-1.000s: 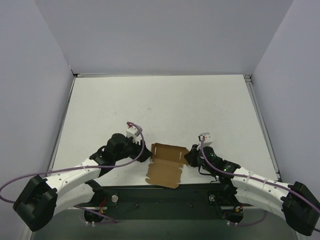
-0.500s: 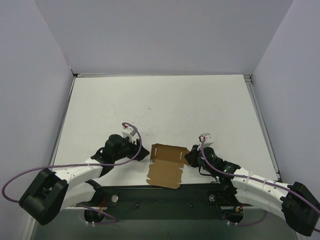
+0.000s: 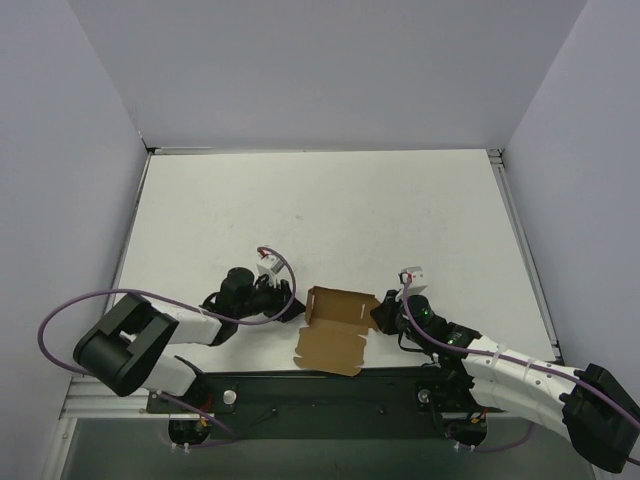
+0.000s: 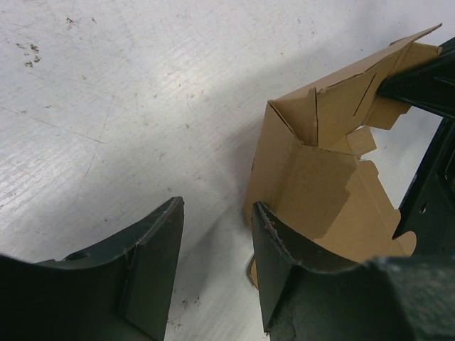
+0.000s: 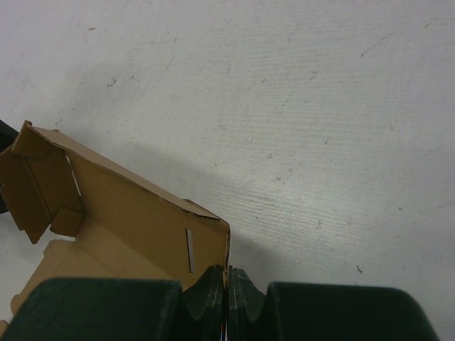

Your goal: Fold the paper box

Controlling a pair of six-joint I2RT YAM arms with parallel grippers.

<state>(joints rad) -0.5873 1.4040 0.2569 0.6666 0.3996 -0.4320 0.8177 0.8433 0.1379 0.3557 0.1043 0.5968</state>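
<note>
The paper box (image 3: 335,325) is brown cardboard, partly folded, lying near the table's front edge between my two arms; its far and side walls stand up and a flap lies flat toward me. My left gripper (image 3: 292,305) is at the box's left end. In the left wrist view the left gripper (image 4: 217,209) is open over bare table, and its right finger (image 4: 284,263) stands against the outside of the box's left wall (image 4: 284,163). My right gripper (image 5: 228,273) is shut on the upright right end wall of the paper box (image 5: 128,206), also seen as the right gripper (image 3: 383,315) in the top view.
The white table (image 3: 330,210) stretches away behind the box, walled in by grey panels on three sides. A black base rail (image 3: 320,395) runs along the near edge under both arms. A purple cable (image 3: 150,300) loops off the left arm.
My left arm's elbow has swung inward and up the table, and its jaws have narrowed beside the box's left wall. The right gripper and the box have hardly moved.
</note>
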